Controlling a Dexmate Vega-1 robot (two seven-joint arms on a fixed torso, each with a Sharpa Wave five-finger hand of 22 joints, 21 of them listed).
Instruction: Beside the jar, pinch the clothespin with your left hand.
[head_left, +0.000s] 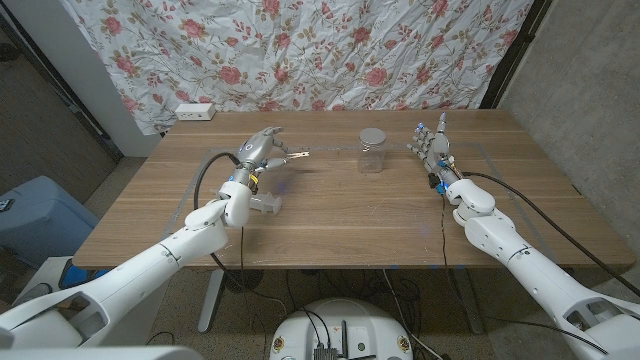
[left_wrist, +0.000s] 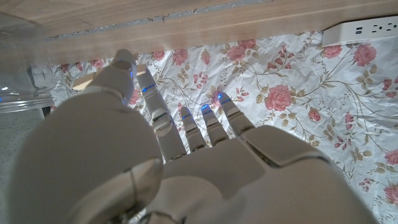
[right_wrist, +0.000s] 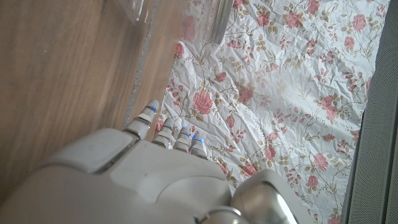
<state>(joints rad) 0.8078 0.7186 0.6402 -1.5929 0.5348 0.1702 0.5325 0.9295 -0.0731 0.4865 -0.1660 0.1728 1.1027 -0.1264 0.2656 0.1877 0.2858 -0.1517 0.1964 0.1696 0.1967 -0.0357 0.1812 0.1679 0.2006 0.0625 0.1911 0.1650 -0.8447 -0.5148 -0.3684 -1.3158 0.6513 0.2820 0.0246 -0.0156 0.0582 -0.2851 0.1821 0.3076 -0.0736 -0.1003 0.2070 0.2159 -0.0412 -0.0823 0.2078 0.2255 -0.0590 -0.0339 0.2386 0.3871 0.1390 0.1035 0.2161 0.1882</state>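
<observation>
**Left hand with clothespin, raised beside jar**

Left hand (head_left: 262, 150): raised above the wooden table (head_left: 330, 215), fingers closed on a clothespin (head_left: 296, 155). Clothespin: pinched at one end, free end pointing toward the jar (head_left: 372, 150), apart from it with bare table between. Jar: clear, grey lid, upright near table middle.

Risks, as judged: hold taken at the very end of the clothespin, so liable to slip or twist out if pressure eased; drift toward the jar liable to knock it over. Whether the clothespin's jaws were squeezed open: too small to tell.

Pose: left arm reaching in from the near corner, wrist lifted, fingertips aimed toward the jar. From the left wrist camera: fingers (left_wrist: 163, 118) extended side by side toward the flowered cloth (left_wrist: 292, 99).

Right hand (head_left: 432, 146): standing on edge, palm upright, just beyond the jar's other side, fingers straight and close together, holding nothing.
</observation>
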